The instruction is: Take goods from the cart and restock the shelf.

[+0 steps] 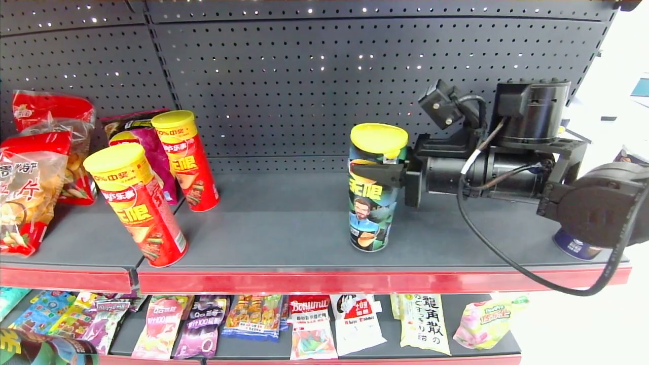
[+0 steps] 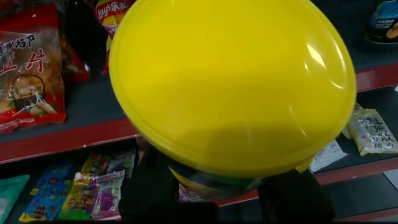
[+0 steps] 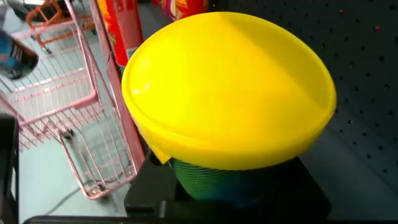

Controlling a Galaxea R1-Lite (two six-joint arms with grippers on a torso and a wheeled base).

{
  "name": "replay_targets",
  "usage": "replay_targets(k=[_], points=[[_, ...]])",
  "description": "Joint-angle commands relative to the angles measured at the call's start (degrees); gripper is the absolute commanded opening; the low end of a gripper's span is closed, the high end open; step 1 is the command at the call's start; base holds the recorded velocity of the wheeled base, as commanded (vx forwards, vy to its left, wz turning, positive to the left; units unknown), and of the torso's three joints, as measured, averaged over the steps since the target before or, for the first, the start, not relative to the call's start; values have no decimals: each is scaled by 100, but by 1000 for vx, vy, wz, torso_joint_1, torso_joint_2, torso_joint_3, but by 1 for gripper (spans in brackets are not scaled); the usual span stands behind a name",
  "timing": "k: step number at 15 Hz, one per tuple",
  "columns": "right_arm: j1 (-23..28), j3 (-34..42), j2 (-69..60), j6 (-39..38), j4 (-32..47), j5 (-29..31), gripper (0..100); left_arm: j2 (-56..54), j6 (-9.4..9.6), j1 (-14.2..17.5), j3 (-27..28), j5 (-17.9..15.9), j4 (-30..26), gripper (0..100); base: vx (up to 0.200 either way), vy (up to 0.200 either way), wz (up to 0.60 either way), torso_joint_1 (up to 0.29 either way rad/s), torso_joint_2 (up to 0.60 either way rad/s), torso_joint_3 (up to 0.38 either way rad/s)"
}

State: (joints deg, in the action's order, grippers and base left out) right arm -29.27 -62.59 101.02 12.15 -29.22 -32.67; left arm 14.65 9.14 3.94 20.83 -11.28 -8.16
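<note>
Two holds: pinches teal chip canister (image 1: 370,213) under its lid (image 1: 379,138) with right gripper (image 1: 375,170), upright on upper shelf (image 1: 284,218) at 3 o'clock of red canisters (image 1: 139,213); clamps second canister (image 2: 230,87) in left gripper (image 2: 224,193). Likely light, stiff, slick: take mid-body.

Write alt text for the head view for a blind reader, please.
The right gripper holds a dark chip can with a yellow lid upright on the grey shelf. Two red chip cans stand at the left, beside snack bags.

head: high, facing shelf (image 1: 304,223) | wrists: tight above yellow lids (image 2: 230,81) | shared: shelf front
</note>
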Motion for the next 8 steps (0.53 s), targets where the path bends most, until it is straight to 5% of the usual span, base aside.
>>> replay_targets(k=[1,8], points=[[150,203,-197,156,-5,-99,0,2,0,2,0,-6,-2,0,0,0,0,0,0,0],[264,308,-83,481,-5,-530,0,-6,0,2,0,-15,-2,0,0,0,0,0,0,0]])
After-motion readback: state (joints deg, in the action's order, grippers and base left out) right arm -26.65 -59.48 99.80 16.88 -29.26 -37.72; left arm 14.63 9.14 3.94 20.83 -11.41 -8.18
